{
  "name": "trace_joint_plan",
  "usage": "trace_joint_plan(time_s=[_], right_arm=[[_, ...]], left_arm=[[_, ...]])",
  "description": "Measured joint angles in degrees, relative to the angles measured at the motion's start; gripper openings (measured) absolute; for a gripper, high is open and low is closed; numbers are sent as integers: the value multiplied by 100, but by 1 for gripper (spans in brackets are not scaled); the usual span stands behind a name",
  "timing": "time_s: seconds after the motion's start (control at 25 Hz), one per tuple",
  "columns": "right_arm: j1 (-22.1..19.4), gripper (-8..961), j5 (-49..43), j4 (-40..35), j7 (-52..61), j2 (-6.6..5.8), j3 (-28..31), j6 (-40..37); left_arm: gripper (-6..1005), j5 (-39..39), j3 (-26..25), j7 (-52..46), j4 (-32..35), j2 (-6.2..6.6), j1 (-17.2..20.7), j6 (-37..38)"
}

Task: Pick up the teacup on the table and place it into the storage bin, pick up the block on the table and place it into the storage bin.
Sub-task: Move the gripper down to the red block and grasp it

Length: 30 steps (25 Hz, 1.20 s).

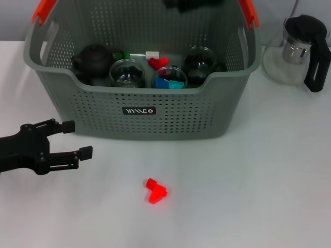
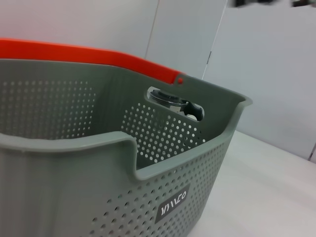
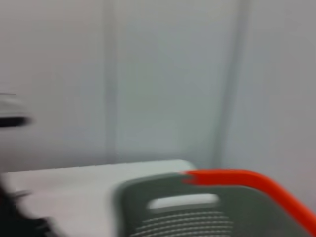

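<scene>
We see the left gripper (image 1: pixel 77 138) wide open, empty, beside the storage bin (image 1: pixel 155 124). Red block (image 1: pixel 155 191) lies on the table (image 1: pixel 258 181). Right gripper's state: we cannot tell.

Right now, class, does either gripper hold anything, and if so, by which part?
The left gripper is open and empty beside the storage bin. The red block lies loose on the table. The right gripper's state cannot be told.

evenly and brightly lit from overhead, soft faint shadows under storage bin (image 1: pixel 139 121); right wrist view heavily motion-blurred, other views reasonably sharp.
</scene>
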Motion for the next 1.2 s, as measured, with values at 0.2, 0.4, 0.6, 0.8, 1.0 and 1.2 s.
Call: trace_joint_plan(time_s=[0.2,0.4,0.6,0.8,1.0,1.2], right_arm=[[-474,868,124,-583,-323,21,-158,-1302],[-780,859,64,-746,-346,99,-423,-1687],[-1097,857,-63,-698,-80,149,-1231,-1600],[-1105,857,-268,-274,525,149,-2089,-1081],[-768,856,-367,269,1207,163,-2868,-586],[-414,856,-354,835,1846,200,-3693,61]], left_arm=[[902,4,9,3,-16,2,6,0],[902,8,11,14,-25,3,5,-3],[902,51,11,152,-11,4,0,-22],[902,156,19,321,0,25,-2,0],[902,279,20,464,0,29,-12,-2],[902,289,9,602,0,29,17,-16]])
